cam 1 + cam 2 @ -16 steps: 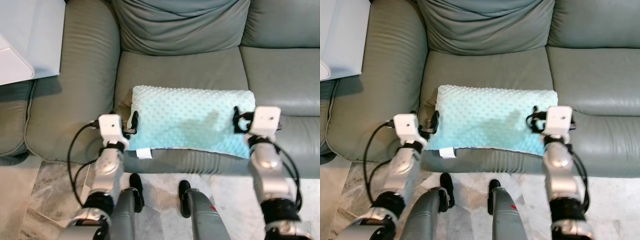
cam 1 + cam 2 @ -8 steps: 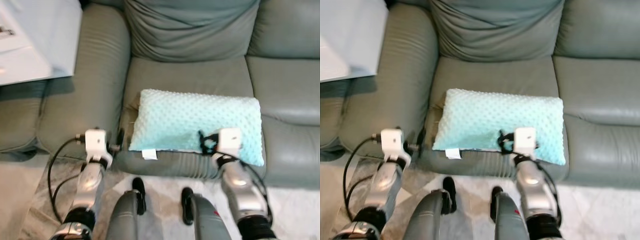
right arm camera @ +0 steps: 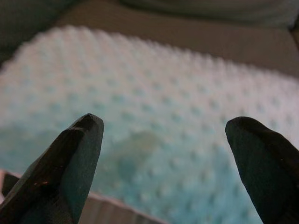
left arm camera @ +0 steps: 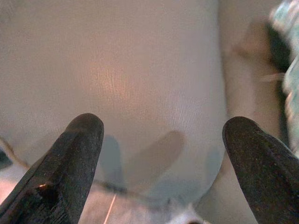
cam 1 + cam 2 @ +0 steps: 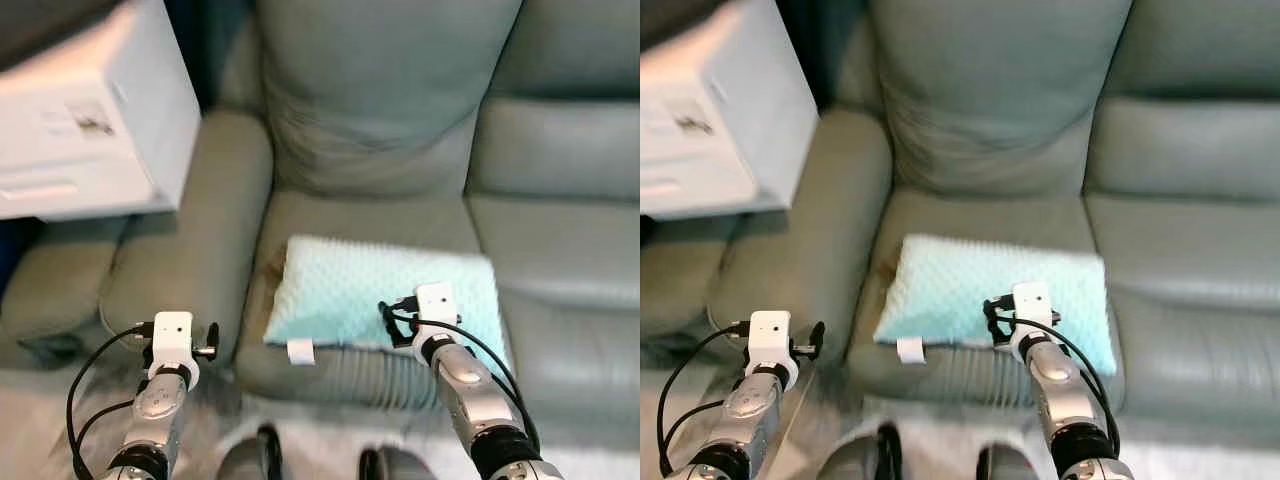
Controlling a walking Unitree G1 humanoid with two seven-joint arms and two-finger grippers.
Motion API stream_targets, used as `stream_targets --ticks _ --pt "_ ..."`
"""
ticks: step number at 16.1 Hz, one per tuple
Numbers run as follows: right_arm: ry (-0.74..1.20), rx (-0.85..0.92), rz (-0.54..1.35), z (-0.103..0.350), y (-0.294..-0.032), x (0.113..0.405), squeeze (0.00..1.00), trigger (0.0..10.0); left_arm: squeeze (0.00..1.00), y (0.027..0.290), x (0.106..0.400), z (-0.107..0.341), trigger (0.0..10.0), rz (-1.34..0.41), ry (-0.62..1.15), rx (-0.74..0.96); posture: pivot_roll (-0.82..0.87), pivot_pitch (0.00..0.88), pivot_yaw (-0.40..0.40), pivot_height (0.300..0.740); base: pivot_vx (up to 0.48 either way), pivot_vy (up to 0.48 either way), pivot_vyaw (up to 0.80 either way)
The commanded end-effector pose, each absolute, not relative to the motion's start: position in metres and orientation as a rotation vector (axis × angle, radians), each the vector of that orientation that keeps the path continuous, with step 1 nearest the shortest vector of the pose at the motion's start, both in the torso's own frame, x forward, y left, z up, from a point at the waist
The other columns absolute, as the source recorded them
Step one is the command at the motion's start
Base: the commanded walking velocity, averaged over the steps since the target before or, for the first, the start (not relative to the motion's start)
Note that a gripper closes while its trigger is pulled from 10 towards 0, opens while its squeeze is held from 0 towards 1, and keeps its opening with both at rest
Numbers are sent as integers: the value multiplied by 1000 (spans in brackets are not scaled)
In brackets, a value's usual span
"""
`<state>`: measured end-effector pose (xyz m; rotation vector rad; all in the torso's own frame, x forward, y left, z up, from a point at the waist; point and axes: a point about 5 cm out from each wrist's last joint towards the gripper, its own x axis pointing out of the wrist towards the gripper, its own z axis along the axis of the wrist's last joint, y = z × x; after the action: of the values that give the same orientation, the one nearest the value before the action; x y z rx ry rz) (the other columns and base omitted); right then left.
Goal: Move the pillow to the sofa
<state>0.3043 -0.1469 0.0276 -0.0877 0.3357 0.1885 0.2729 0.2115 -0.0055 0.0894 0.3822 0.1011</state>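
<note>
Grey-green sofa (image 5: 400, 150), mint pillow (image 5: 385, 290) flat on seat.

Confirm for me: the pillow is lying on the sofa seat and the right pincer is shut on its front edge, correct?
Not quite. The pillow does lie on the sofa seat, but the right pincer is open with nothing between its fingers, above the pillow. The right wrist view shows the gap.

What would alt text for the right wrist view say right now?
A pale blue dotted pillow lies on the grey-green sofa seat, seen between the right gripper's two open black fingers, which hold nothing.
</note>
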Motion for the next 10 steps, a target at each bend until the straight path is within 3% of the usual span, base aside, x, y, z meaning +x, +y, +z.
stream_targets --ticks 1,8,10 --pt "339 -89 214 27 -144 301 0 10000 0 211 271 -5 10000 72 366 82 11 0 18 740 0 0 0" --pt "213 -59 223 54 -150 310 0 10000 0 193 273 13 10000 -7 216 81 1 0 1 740 0 0 0" --pt "199 -59 214 57 -151 310 0 10000 0 192 277 20 10000 20 181 -8 -10 0 2 740 0 0 0"
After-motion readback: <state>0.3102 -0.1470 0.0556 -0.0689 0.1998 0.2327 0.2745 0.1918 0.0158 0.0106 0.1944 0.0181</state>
